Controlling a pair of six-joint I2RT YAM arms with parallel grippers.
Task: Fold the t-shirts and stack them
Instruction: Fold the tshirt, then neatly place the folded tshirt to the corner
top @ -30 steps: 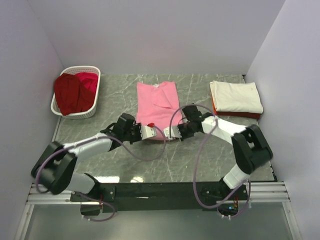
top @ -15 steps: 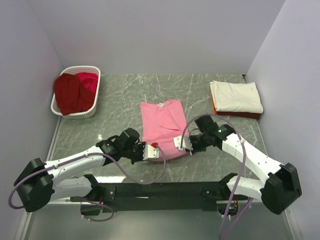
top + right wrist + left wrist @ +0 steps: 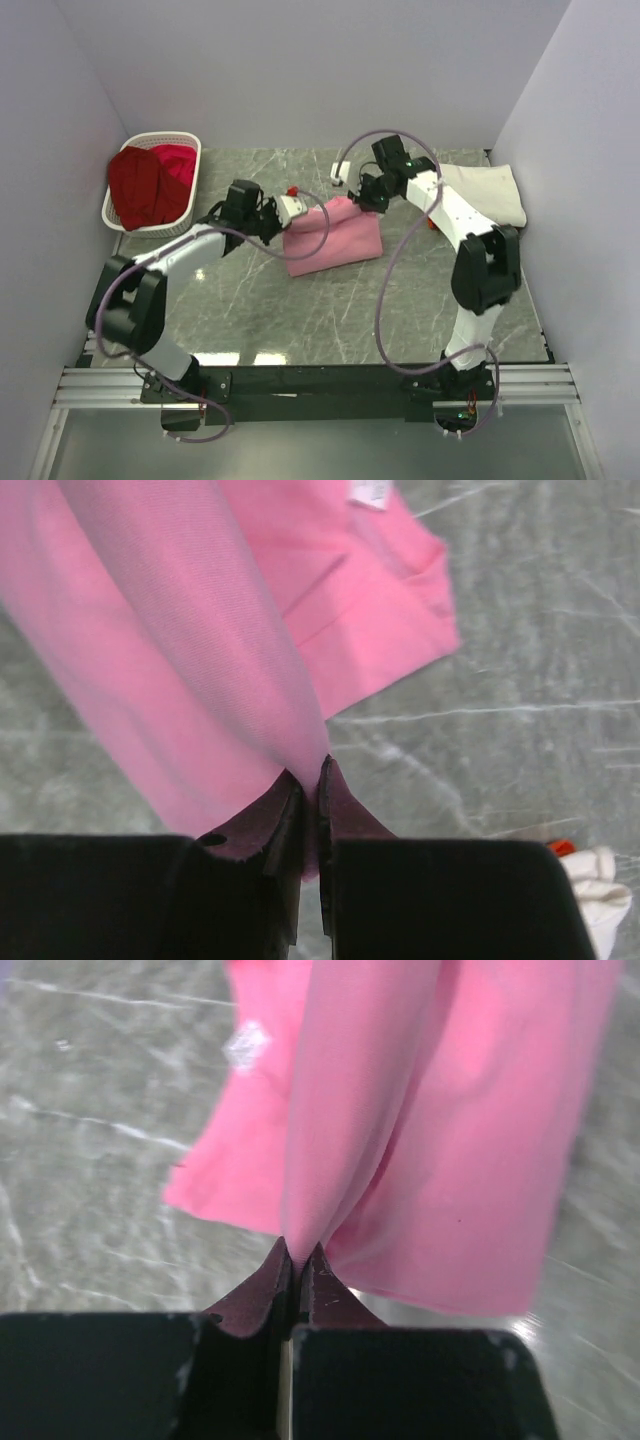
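Note:
The pink t-shirt (image 3: 335, 243) lies mid-table, its near part on the marble and one edge lifted at the far side. My left gripper (image 3: 303, 208) is shut on that edge at its left corner. My right gripper (image 3: 355, 193) is shut on the right corner. In the left wrist view the left gripper (image 3: 298, 1253) pinches a fold of the pink t-shirt (image 3: 450, 1130), which hangs away from it. The right wrist view shows the right gripper (image 3: 312, 772) likewise clamping the pink t-shirt (image 3: 190, 650). A cream-white t-shirt (image 3: 495, 192) lies folded on an orange-red one (image 3: 430, 219) at the far right.
A white slatted basket (image 3: 163, 136) stands at the far left corner, holding a dark red t-shirt (image 3: 134, 186) and a crimson one (image 3: 177, 166). Walls close in the table on three sides. The right arm reaches over the folded stack.
Both grippers, shut on the pink shirt's edge, first pulled it nearer, then carried the edge up and toward the far side. The shirt now lies doubled over.

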